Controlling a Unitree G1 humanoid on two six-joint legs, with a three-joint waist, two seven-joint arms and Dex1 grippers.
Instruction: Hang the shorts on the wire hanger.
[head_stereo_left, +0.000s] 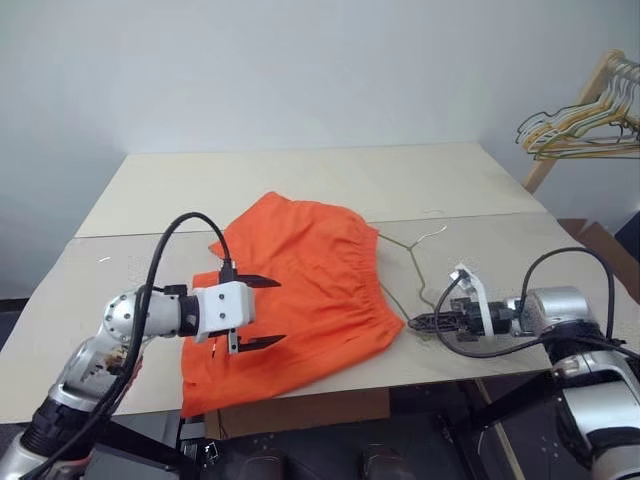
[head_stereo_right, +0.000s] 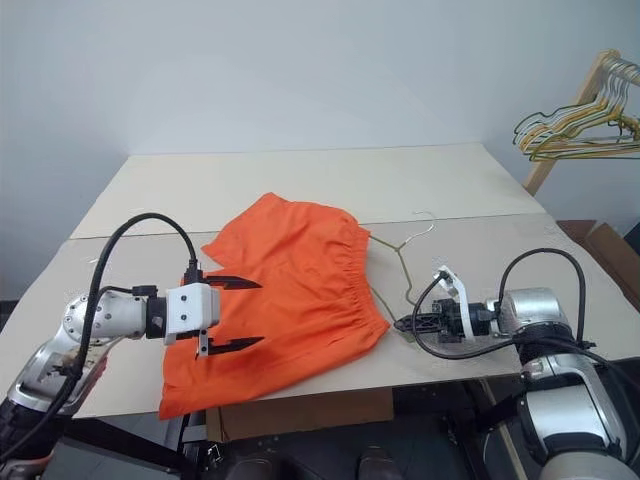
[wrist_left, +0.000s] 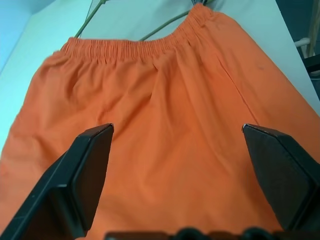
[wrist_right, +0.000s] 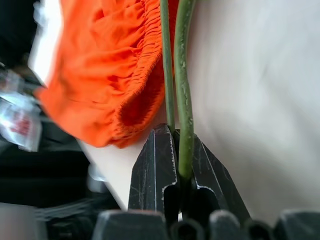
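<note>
Half of the hanger (head_stereo_left: 410, 268) lost under the shorts (head_stereo_left: 300, 300); hook and one thin grey-green arm showing beside the waistband. No legible writing anywhere; blurred red-and-white scrap in the right wrist view, unreadable. Shorts bright orange, gathered elastic waistband toward the right, spread flat on the table (head_stereo_left: 330, 180), lower hem drooping over the near edge. Left gripper (head_stereo_left: 256, 312) spread wide, hovering above the fabric, holding nothing. Right gripper (head_stereo_right: 408, 324) pinched tight on the hanger wire at the waistband's near corner. Pale hangers (head_stereo_left: 585, 125) bunched far right, cut off by the frame.
</note>
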